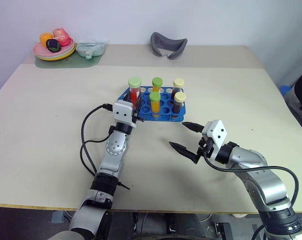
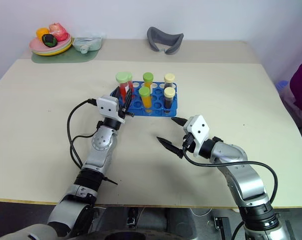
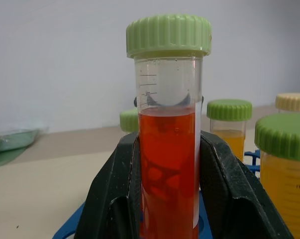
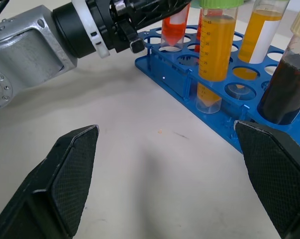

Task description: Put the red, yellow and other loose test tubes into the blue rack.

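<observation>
My left gripper (image 1: 136, 106) is shut on the red tube (image 3: 167, 139), which has a pale green cap and stands upright between the black fingers. The tube hangs over the left end of the blue rack (image 1: 165, 116). Its lower end (image 4: 174, 35) is down at the rack's top holes; I cannot tell whether it is inside one. Two yellow-orange tubes (image 1: 155, 104) with green caps and two dark tubes (image 1: 178, 103) with cream caps stand in the rack. In front of the rack's right end, my right gripper (image 1: 177, 134) is open and empty above the table.
A plate of toy food (image 1: 53, 50), a green mat and a clear bag (image 1: 90, 48) lie at the table's back left. A grey curved cushion (image 1: 168, 45) rests at the back middle. A person's sleeve (image 2: 301, 80) shows at the right edge.
</observation>
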Controlling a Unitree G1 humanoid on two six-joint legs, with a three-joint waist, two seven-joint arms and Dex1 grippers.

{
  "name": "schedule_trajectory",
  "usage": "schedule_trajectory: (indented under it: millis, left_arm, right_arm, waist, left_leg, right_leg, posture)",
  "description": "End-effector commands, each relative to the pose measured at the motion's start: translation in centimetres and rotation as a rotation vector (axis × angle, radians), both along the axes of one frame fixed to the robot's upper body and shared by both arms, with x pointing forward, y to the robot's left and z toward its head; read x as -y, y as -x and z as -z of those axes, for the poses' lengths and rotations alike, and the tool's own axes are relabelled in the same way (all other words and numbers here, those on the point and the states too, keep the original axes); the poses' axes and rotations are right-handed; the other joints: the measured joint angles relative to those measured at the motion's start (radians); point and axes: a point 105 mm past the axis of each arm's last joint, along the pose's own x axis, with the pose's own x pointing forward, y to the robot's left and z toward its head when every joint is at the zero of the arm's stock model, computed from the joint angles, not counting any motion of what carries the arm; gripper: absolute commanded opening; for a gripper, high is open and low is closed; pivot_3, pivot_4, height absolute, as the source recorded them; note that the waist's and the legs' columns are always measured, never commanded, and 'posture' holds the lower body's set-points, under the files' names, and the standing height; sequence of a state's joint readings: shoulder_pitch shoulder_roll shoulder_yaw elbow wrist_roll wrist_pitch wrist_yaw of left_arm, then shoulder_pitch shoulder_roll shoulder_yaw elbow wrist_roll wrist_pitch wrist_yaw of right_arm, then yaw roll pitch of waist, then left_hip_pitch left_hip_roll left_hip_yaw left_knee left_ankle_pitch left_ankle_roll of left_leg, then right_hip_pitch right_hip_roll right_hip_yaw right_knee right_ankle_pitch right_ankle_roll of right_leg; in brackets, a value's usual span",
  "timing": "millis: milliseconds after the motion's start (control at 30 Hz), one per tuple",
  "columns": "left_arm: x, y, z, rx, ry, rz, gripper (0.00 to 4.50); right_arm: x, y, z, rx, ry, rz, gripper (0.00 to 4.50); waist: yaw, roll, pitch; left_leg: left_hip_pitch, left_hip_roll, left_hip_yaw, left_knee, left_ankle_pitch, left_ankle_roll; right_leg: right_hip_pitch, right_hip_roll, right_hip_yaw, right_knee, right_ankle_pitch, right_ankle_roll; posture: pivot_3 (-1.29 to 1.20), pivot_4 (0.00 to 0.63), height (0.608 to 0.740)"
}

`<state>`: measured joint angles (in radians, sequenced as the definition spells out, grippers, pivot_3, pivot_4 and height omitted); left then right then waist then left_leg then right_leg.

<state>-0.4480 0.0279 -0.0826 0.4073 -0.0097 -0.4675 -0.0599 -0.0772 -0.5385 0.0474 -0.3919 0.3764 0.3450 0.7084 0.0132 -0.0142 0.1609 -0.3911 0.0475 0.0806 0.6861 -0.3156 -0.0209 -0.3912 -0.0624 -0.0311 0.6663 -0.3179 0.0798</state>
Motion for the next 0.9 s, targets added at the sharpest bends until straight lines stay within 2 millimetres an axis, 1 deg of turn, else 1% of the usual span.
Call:
schedule_trajectory:
  millis: [33, 467, 700, 900]
  left_arm:
    - [0.2, 0.0, -1.1, 0.047, 0.004, 0.007, 1.35]
    - [0.8, 0.1, -0.5, 0.02, 0.011, 0.044, 1.35]
    - [0.1, 0.0, -0.1, 0.018, -0.018, 0.006, 1.35]
    - [-0.2, 0.0, -0.1, 0.018, -0.026, -0.01, 1.35]
  right_arm:
    - [-0.2, 0.3, -1.4, 0.051, -0.017, -0.01, 4.5]
    - [0.0, 0.4, -1.3, 0.048, -0.012, -0.01, 4.5]
    - [0.0, 0.4, -1.3, 0.044, -0.011, -0.012, 4.5]
    - [-0.1, 0.5, -1.2, 0.04, -0.013, -0.013, 4.5]
  waist:
    - [0.0, 0.0, 0.0]
    - [0.0, 0.0, 0.0]
    - [0.0, 0.0, 0.0]
    - [0.0, 0.0, 0.0]
  left_leg:
    - [0.0, 0.0, 0.0, 0.0, 0.0, 0.0]
    - [0.0, 0.0, 0.0, 0.0, 0.0, 0.0]
    - [0.0, 0.0, 0.0, 0.0, 0.0, 0.0]
    - [0.0, 0.0, 0.0, 0.0, 0.0, 0.0]
  right_leg:
    - [0.0, 0.0, 0.0, 0.0, 0.0, 0.0]
    - [0.0, 0.0, 0.0, 0.0, 0.0, 0.0]
    - [0.0, 0.0, 0.0, 0.0, 0.0, 0.0]
    - [0.0, 0.0, 0.0, 0.0, 0.0, 0.0]
  posture:
    - [0.0, 0.15, 0.735]
    - [0.0, 0.15, 0.735]
    - [0.0, 0.15, 0.735]
    - [0.0, 0.15, 0.735]
